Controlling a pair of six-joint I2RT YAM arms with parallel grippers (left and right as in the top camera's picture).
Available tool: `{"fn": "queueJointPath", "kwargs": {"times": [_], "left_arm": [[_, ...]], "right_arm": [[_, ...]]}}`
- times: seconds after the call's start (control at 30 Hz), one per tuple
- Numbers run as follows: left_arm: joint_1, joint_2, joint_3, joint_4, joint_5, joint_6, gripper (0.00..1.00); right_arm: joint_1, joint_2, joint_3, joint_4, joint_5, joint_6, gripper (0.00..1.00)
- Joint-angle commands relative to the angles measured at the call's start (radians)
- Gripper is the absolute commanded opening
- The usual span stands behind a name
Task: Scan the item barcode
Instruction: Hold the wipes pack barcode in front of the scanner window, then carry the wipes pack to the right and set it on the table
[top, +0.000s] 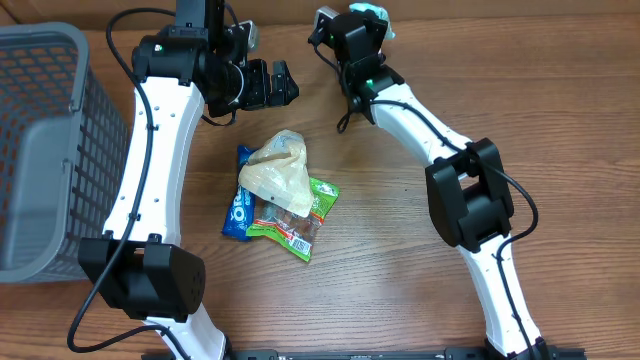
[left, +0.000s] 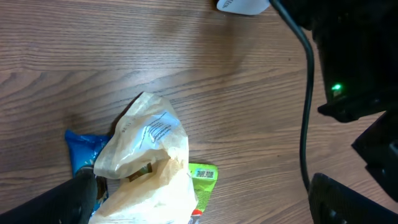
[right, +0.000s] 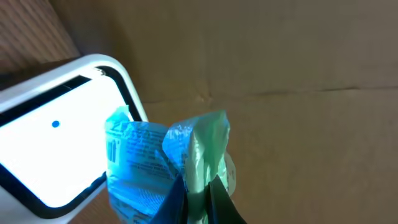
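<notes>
– Closest to the right wrist lens: what is that crinkled thing?

– It is the item, a blue-and-green packet (right: 155, 163) with print on its blue side. The right gripper (right: 198, 198) is clamped on its lower edge, dark fingers (right: 219, 200) pinching the film so the packet stands up above them.

– And beside it?

– The white scanner (right: 56, 155) with its dark-rimmed window and a small blue dot. The packet's blue side is right at the window's edge; whether they touch, I cannot tell. Brown cardboard (right: 298, 62) fills the background.

– Where does that sit from above?

– At the far edge of the table (top: 390, 270), right of centre, with the packet raised off the wood.

– The left gripper (top: 280, 86)?

– Spread wide with nothing between its jaws. It hangs over the table left of the right one, well apart from it and beyond the pile.

– What is in the pile?

– A cream translucent bag (top: 280, 165) on top, a blue packet (top: 237, 212) under its left side, and a green packet (top: 320, 200) under its right, all touching mid-table.

– Anything else?

– A grey mesh basket (top: 100, 140) at the left edge.
</notes>
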Motion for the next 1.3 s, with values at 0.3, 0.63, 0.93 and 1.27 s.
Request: {"fn": "queueJointPath", "kwargs": {"times": [0.3,0.63,0.93,1.27], "left_arm": [[-0.005,0.002,0.019,0.001,-0.004,0.008,1.00],[-0.005,0.002,0.019,0.001,-0.004,0.008,1.00],[-0.005,0.002,0.019,0.001,-0.004,0.009,1.00],[-0.005,0.002,0.019,0.001,-0.004,0.008,1.00]], "right_arm": [[0.037,0.018,0.004,-0.196,-0.015,0.028,0.04],[0.054,0.018,0.004,-0.202,-0.016,0.057,0.04],[0.054,-0.048,0.007,-0.093,-0.025,0.112,0.04],[0.042,-0.406,0.007,-0.383,-0.115,0.471,0.04]]}}
